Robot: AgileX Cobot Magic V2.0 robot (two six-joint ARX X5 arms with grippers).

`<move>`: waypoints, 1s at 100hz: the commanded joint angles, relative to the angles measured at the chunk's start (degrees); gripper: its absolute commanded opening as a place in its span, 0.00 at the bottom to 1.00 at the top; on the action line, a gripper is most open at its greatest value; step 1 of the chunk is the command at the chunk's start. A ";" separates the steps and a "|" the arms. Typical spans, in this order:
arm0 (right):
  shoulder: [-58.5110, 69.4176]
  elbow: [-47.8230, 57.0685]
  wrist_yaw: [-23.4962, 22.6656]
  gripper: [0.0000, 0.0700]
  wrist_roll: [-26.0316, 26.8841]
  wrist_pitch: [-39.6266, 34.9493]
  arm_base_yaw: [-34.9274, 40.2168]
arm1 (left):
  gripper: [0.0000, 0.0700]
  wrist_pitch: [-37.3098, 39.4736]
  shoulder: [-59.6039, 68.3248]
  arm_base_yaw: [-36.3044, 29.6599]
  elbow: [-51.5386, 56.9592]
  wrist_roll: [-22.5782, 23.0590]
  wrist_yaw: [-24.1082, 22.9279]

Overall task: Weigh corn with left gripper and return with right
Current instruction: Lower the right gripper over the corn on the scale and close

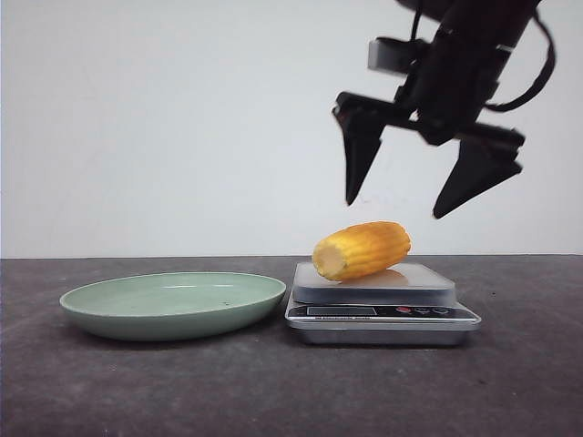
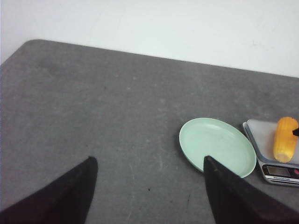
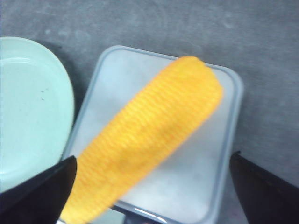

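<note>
Landmark: scale [image 1: 383, 310], standing on table [image 1: 273, 391].
Corn [image 1: 362, 250] lies on scale platform, on its side, cut end toward plate side.
Plate [image 1: 173, 304] on table, left of scale, just beside it; cannot tell if rims touch.
Right gripper [image 1: 424, 200] above scale, over corn, apart from it, one finger at each side.
Left gripper [image 2: 149, 191] over table, well left of scale, beyond plate.
</note>
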 commanded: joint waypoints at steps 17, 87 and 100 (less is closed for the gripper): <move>3.85 1.18 -0.13 0.95 4.94 3.63 2.51 | 0.62 0.44 0.46 -0.09 0.61 -0.20 0.96; 6.71 1.18 3.61 0.09 6.67 3.17 3.72 | 0.62 0.42 0.46 -0.09 0.61 0.24 0.98; 6.64 1.46 4.55 0.00 6.62 3.17 4.48 | 0.62 0.39 0.46 -0.11 0.61 0.24 0.98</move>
